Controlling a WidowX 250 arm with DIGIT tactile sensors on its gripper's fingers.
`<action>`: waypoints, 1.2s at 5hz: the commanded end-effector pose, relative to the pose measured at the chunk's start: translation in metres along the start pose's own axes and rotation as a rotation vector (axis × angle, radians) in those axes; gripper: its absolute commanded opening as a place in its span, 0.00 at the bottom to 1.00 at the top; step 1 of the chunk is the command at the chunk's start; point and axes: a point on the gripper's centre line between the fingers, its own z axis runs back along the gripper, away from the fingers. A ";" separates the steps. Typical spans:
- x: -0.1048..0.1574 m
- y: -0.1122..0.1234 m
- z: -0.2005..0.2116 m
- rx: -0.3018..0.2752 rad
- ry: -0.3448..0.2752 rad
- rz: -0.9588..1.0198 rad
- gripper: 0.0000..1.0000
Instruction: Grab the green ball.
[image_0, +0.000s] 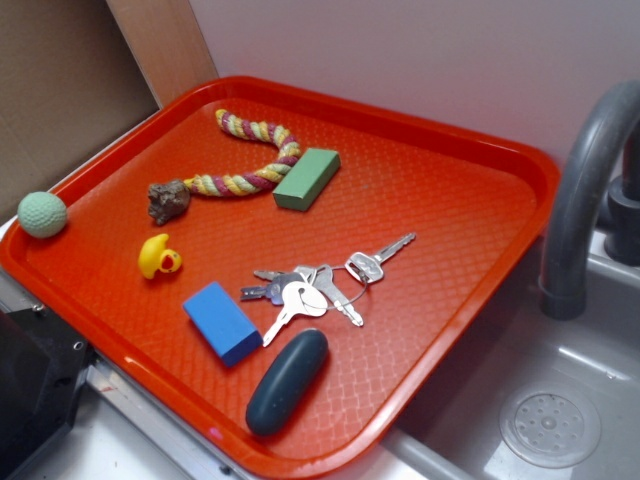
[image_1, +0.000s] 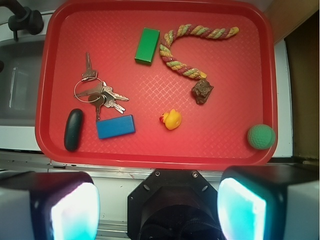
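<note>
Red tray (image_0: 470, 180) sits beside a sink (image_0: 560, 400), w/ the green ball (image_0: 42, 214) at its corner rim, near the duck (image_0: 159, 257). Faucet (image_0: 585, 190) is cut off at frame edge. Gripper (image_1: 159, 210) is only partly seen in wrist view, fingers (image_1: 75, 212) spread wide apart, holding nothing.

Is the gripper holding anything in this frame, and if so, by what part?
Nothing is held. The gripper is open and empty, back from the tray's near edge. The green ball sits untouched in the tray's corner.
</note>
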 end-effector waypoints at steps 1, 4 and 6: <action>0.000 0.000 0.000 0.000 0.000 0.000 1.00; 0.054 0.069 -0.153 0.248 0.103 -0.384 1.00; 0.027 0.136 -0.211 0.323 0.239 -0.360 1.00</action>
